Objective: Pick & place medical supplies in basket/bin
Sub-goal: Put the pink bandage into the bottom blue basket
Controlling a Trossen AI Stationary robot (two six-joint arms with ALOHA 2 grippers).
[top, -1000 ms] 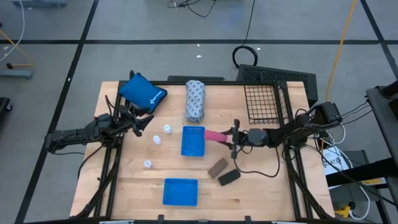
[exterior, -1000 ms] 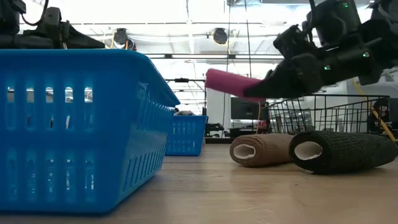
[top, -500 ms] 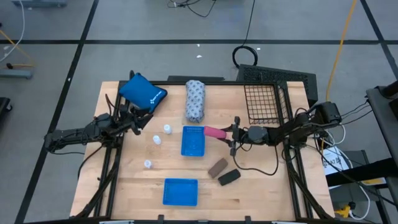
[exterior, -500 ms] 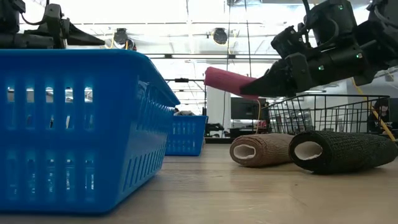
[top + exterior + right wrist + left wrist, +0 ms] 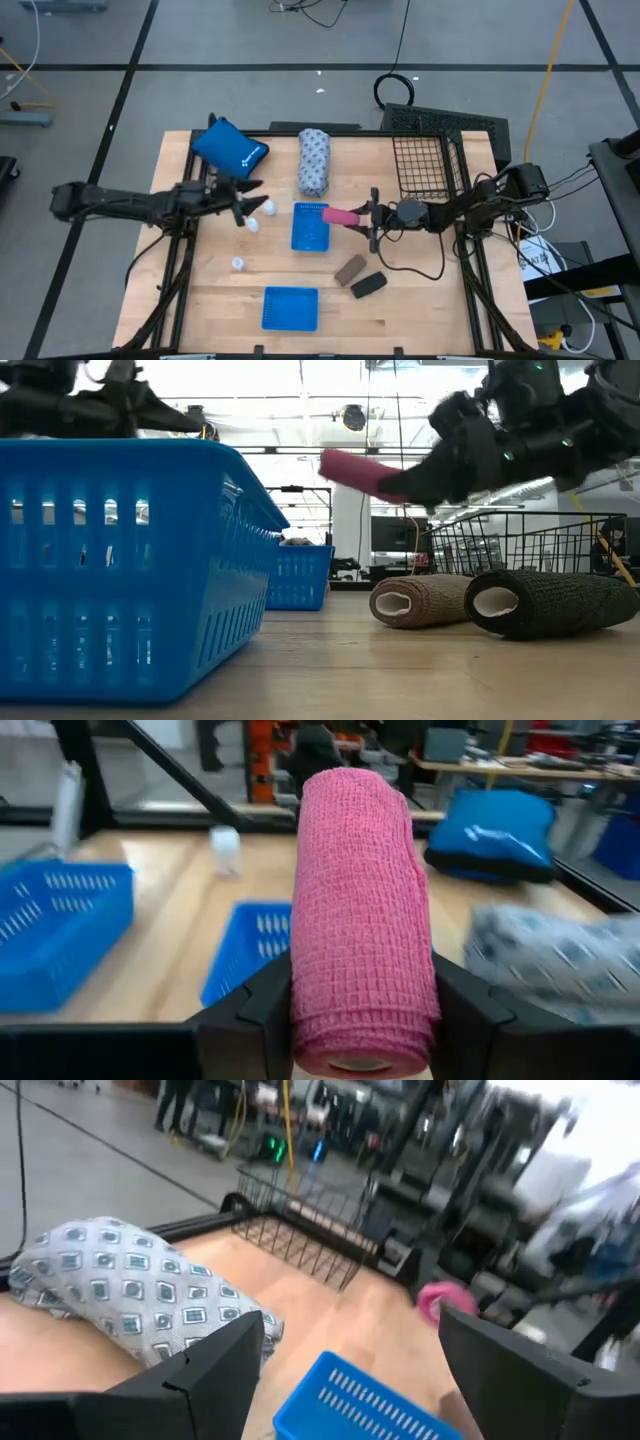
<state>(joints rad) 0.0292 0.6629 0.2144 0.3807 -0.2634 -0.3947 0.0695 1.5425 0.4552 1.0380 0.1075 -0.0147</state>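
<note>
Pink bandage roll (image 5: 341, 216) was clamped in the right end effector (image 5: 362, 221), lifted above the counter (image 5: 430, 300) beside the blue tray (image 5: 310, 228), probably for handing to the left end effector. Left end effector (image 5: 243, 203) moved wide open near that tray.

Pink roll (image 5: 362, 910), blue trays (image 5: 310, 227), black basket (image 5: 422, 165), grey-patterned white roll (image 5: 314, 161)
</note>
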